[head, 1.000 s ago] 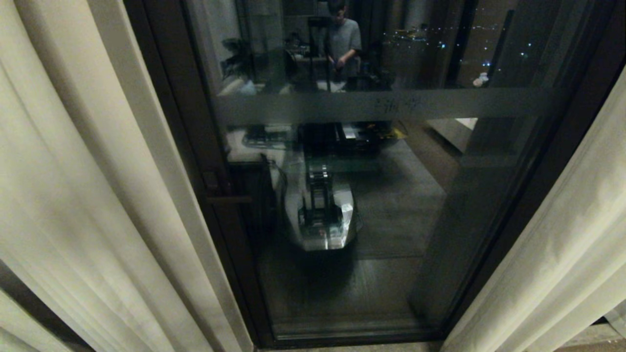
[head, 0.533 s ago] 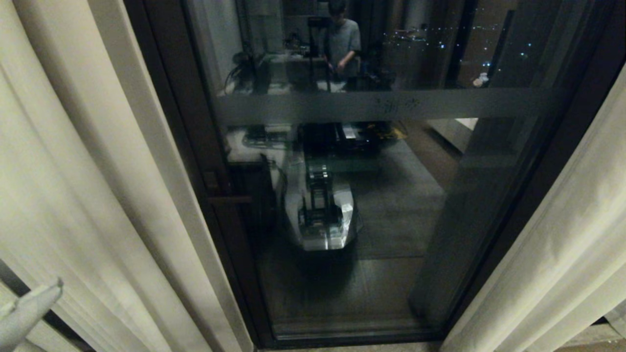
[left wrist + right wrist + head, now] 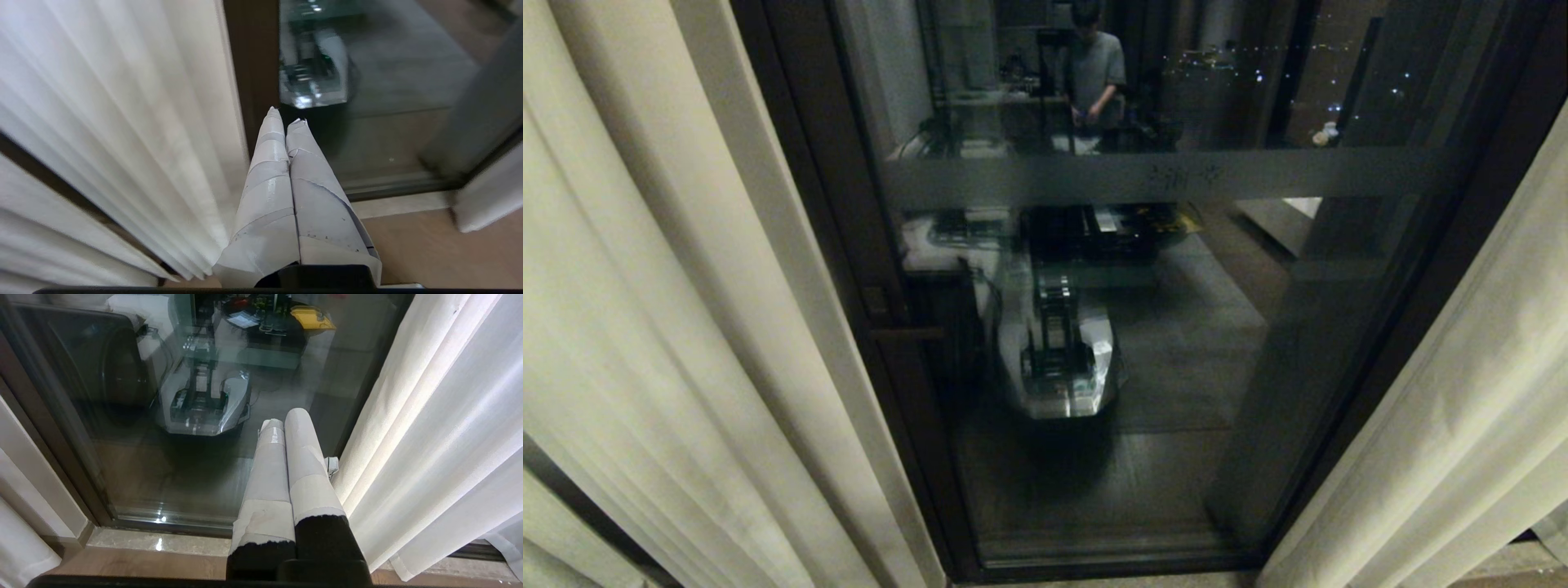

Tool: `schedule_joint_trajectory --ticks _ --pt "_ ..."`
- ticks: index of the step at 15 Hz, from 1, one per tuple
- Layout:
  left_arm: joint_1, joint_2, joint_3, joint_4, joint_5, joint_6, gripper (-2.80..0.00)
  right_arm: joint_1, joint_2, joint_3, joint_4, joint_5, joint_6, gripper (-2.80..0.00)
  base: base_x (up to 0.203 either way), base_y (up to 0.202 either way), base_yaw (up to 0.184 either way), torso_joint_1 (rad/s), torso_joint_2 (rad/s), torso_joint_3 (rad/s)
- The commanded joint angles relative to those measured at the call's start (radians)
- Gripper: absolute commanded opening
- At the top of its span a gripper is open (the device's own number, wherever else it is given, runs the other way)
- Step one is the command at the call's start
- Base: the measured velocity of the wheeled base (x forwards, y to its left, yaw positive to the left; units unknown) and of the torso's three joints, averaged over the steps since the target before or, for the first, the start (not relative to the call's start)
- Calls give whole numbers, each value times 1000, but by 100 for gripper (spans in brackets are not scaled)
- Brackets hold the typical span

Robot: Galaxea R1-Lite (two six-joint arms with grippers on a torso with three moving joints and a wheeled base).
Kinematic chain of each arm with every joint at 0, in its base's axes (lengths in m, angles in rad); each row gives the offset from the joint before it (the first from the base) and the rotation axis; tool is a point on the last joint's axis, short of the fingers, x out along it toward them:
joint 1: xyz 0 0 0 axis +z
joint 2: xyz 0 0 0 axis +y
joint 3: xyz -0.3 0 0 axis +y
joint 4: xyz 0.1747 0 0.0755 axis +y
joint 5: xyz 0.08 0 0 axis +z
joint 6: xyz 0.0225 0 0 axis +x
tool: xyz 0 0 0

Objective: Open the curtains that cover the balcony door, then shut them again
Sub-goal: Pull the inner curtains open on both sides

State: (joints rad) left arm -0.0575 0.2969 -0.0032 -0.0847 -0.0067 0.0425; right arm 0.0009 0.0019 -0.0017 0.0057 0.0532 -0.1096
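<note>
1. The door [image 3: 1143, 327] fills the middle of the head view, dark-framed, with a frosted band across the glass; the glass reflects the robot's base and a person standing in the room behind

2. The curtains hang parted: the left panel [image 3: 662, 327] is bunched at the door's left frame, the right panel [image 3: 1462, 425] at its right, and nearly all the glass is bare between them

3. Judged from that, the opening half looks done; the closing half is left, and both panels must be drawn back to meet over the glass

4. The left gripper [image 3: 286, 120] is low by the left panel's hem edge, near the door frame, its taped fingers pressed together on nothing; whether it touches the fabric cannot be told

5. The right gripper [image 3: 286, 416] points at the glass beside the right panel's inner edge, also clenched and empty

6. Neither arm shows in the head view

7. No container is in view, so nothing can be said of contents
</note>
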Motion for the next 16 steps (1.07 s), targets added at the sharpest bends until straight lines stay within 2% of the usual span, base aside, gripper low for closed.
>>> schedule_joint_trajectory --ticks 1,3,5,6,16 --pt "99 -48 3 34 -24 33 -280 -1 0 0 0 2 -1 -280 0 0 0 0 0 0" --pt "72 -158 3 68 -19 32 -280 -1 0 0 0 2 -1 -280 0 0 0 0 0 0" --pt "62 -282 3 80 5 -8 -280 1 0 0 0 2 0 -280 0 0 0 0 0 0" --pt "58 -297 3 86 11 -30 -280 -1 0 0 0 2 -1 -280 0 0 0 0 0 0" --pt "56 -297 3 85 8 -32 -280 1 0 0 0 2 -1 -280 0 0 0 0 0 0"
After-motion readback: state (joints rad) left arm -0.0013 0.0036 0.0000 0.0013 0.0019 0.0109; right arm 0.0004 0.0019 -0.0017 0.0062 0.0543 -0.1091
